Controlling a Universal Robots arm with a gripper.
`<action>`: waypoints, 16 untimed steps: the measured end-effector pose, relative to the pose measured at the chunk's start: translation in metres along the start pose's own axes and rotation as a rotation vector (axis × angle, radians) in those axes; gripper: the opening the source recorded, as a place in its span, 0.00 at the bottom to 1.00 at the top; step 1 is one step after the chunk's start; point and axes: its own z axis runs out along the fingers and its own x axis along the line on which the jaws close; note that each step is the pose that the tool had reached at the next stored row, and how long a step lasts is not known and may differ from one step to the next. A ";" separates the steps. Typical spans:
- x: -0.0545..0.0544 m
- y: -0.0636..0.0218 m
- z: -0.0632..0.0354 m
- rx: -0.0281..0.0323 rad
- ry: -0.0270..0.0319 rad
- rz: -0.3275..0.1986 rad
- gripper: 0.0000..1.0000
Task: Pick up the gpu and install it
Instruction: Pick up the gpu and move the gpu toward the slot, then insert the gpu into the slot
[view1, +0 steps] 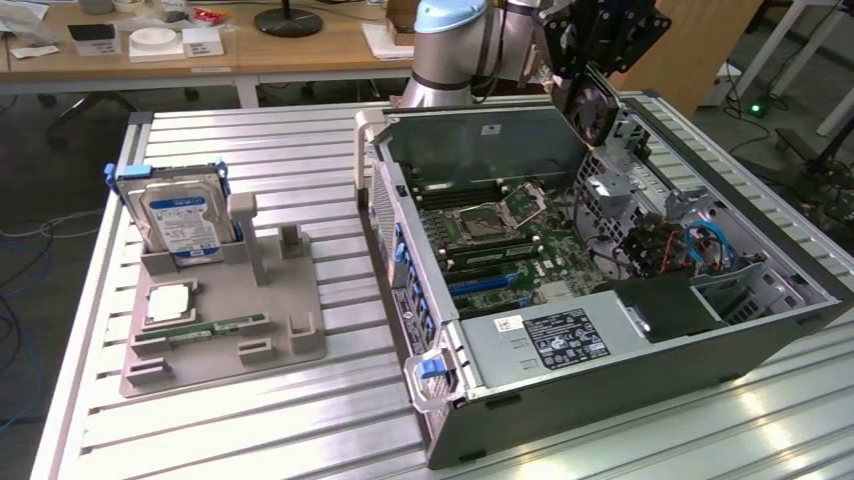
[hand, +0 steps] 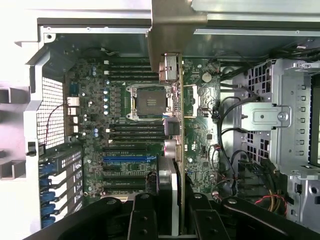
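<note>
The gpu (view1: 595, 103), a dark card with a round fan on its face, hangs edge-down above the far side of the open computer case (view1: 400, 230). My gripper (view1: 597, 62) is shut on its upper end. In the wrist view the gpu (hand: 178, 125) shows edge-on as a thin strip with its grey metal bracket at the far end, clamped between my black fingers (hand: 142, 215). My gripper (hand: 172, 212) holds it over the motherboard (hand: 90, 105), beside the CPU socket (hand: 149, 101). The blue expansion slot (hand: 125, 159) lies apart from the card.
A grey parts holder (view1: 220, 310) in the exterior view's left carries a blue-labelled hard drive (view1: 180, 220), a green RAM stick (view1: 214, 328) and a square chip (view1: 171, 300). Inside the case are a power supply (view1: 554, 335), a drive cage (hand: 280, 115) and loose cables (view1: 681, 245).
</note>
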 end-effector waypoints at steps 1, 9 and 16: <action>0.000 0.0000 0.0000 -0.0001 0.0000 0.000 0.28; 0.000 0.0000 0.0000 -0.0001 0.0000 0.000 0.28; 0.000 0.0000 0.0000 -0.0001 0.0000 -0.002 0.28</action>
